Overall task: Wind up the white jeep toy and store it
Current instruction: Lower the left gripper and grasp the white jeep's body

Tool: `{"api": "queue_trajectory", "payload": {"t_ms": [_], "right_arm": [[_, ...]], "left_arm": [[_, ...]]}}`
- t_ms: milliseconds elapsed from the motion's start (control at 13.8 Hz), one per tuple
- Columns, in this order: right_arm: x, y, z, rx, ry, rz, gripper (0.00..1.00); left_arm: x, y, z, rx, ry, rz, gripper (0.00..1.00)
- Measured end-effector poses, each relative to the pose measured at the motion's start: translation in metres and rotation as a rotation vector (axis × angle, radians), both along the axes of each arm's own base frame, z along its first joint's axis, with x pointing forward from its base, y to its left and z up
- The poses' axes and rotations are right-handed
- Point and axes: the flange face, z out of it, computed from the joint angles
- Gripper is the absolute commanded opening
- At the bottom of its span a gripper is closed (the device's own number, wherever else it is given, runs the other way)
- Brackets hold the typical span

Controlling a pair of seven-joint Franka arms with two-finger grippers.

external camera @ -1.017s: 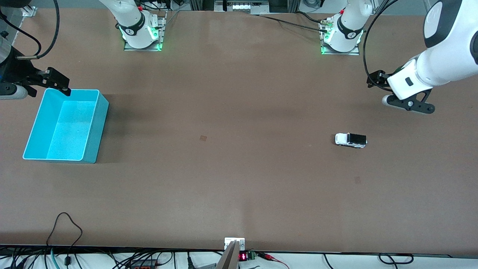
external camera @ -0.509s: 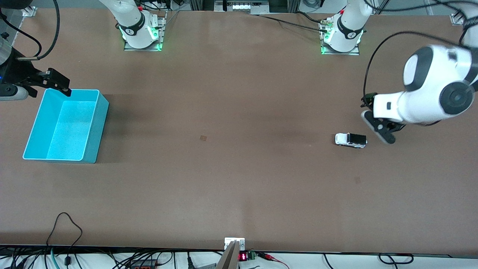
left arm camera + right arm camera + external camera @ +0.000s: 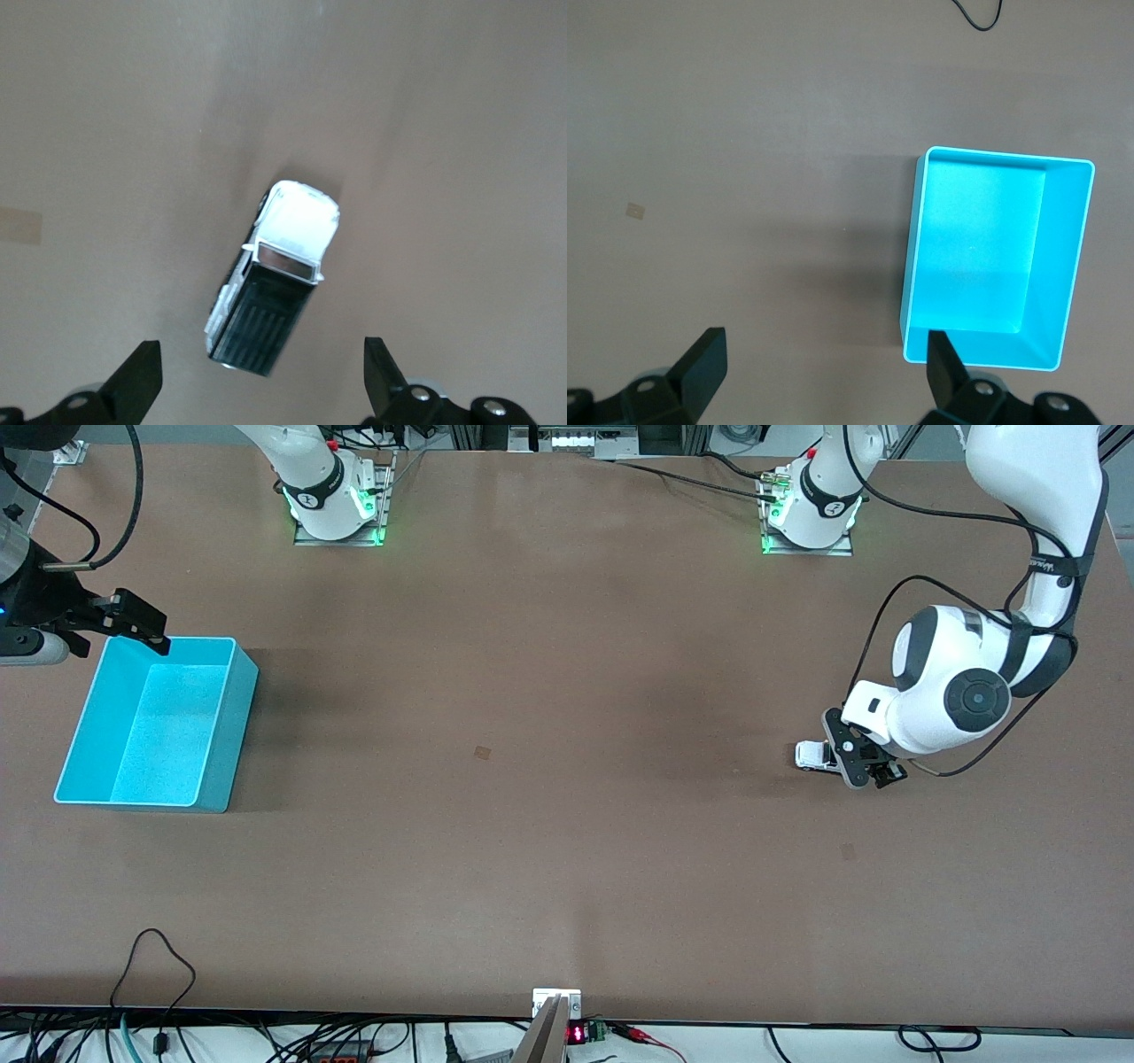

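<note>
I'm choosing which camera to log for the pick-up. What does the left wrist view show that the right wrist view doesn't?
Only the left wrist view shows the jeep, standing on the table between the open fingers of the left gripper, untouched. Only the right wrist view shows the empty cyan bin, a cable end and the open right gripper, which waits above the bin's edge. Both show the brown table and a small tan mark on it.

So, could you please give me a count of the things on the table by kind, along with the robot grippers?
Toy cars: 1, the white jeep toy, under the open left gripper
Bins: 1, the cyan bin, nothing inside it
Grippers: 2, the left one and the open right gripper, which waits over the bin's rim
Total: 4
</note>
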Motion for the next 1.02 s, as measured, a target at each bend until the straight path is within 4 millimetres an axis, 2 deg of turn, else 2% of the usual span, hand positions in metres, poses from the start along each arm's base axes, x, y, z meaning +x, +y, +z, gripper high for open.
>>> {"api": "queue_trajectory", "payload": {"t_ms": [218,436,509,654,726,799,1017], "right_arm": [[0.000,-0.001,0.000,0.000,0.000,-0.002,1.00],[0.000,-0.006,0.000,0.000,0.000,-0.010,1.00],[0.000,-0.007,0.000,0.000,0.000,-0.012,1.00],[0.000,-0.010,0.001,0.000,-0.004,-0.018,1.00],[0.001,-0.011,0.001,0.000,-0.009,-0.020,1.00],[0.002,-0.012,0.001,0.000,-0.013,-0.020,1.00],[0.003,-0.009,0.003,0.020,-0.031,-0.018,1.00]], "left_arm": [[-0.004,0.006,-0.027,-0.010,-0.027,-0.097,1.00],[-0.017,0.000,-0.053,-0.010,-0.076,-0.165,1.00],[-0.023,-0.001,-0.060,-0.013,-0.084,-0.176,0.95],[-0.029,-0.002,-0.066,-0.018,-0.086,-0.185,0.52],[-0.030,-0.002,-0.066,-0.018,-0.087,-0.188,0.34],[-0.030,-0.002,-0.066,-0.019,-0.088,-0.193,0.21],[-0.029,-0.001,-0.064,-0.021,-0.088,-0.230,0.20]]}}
